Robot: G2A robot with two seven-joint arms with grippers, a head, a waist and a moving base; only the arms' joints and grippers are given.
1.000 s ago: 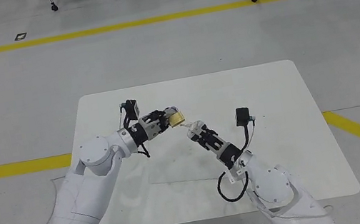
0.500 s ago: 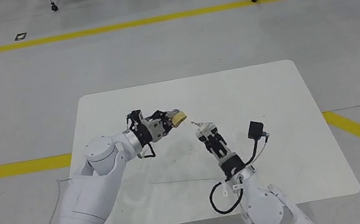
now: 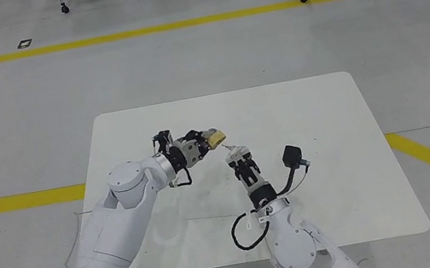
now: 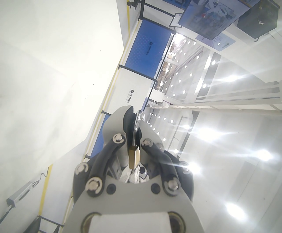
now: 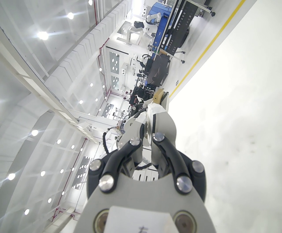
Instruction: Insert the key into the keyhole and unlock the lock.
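**Key held just short of the lock**

Nearest the robot, the right gripper [image 3: 235,155] is pinched narrow on the key [image 3: 229,148], which points away toward the lock [image 3: 215,140]. Just beyond, apart from the key, the left gripper [image 3: 203,144] clamps the brass lock above the desk [image 3: 314,108]. This probably steadies the lock so the key can go in.

The silver shackle [image 4: 139,115] of the small brass padlock [image 3: 214,140] is largely buried between the fingers of the left hand [image 4: 134,123]. The right hand [image 3: 235,155] covers most of the thin silver key [image 3: 229,148]. From above, it is too small to tell whether the key's tip touches the padlock.
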